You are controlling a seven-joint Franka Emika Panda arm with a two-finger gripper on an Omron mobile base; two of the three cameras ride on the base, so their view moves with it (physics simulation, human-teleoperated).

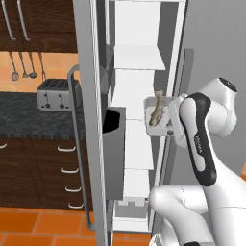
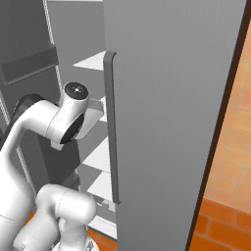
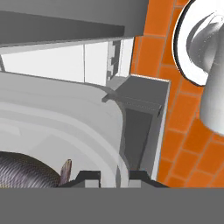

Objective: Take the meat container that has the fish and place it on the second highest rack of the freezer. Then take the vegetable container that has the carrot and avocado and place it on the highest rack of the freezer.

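At the open freezer [image 1: 137, 120] I see the arm reaching in from the right, carrying the meat container [image 1: 161, 117] at about the middle height of the compartment, beside the stacked white shelves [image 1: 138, 57]. The fish [image 1: 156, 114] lies in the pale tray, its brownish body running lengthwise, tail end up in the left base view. In the hand view the claw [image 3: 113, 177] sits at the bottom edge with its two dark fingertips [image 3: 89, 176] nearly together, clamped on the container's rim [image 3: 118, 131]; part of the fish's scaly body and a fin show just left of them. Beyond the tray the hand view looks down on white shelf edges, a grey door bin [image 3: 142, 109] and the orange floor tiles [image 3: 175, 87]. The freezer door [image 1: 91, 120] stands swung open to the left, its long handle [image 1: 79, 144] facing me and a dark bin [image 1: 113, 120] on its inner side. Further left, a toaster [image 1: 54, 93] rests on the dark surface [image 1: 29, 117] above brown drawers. I cannot tell whether the tray touches a shelf.
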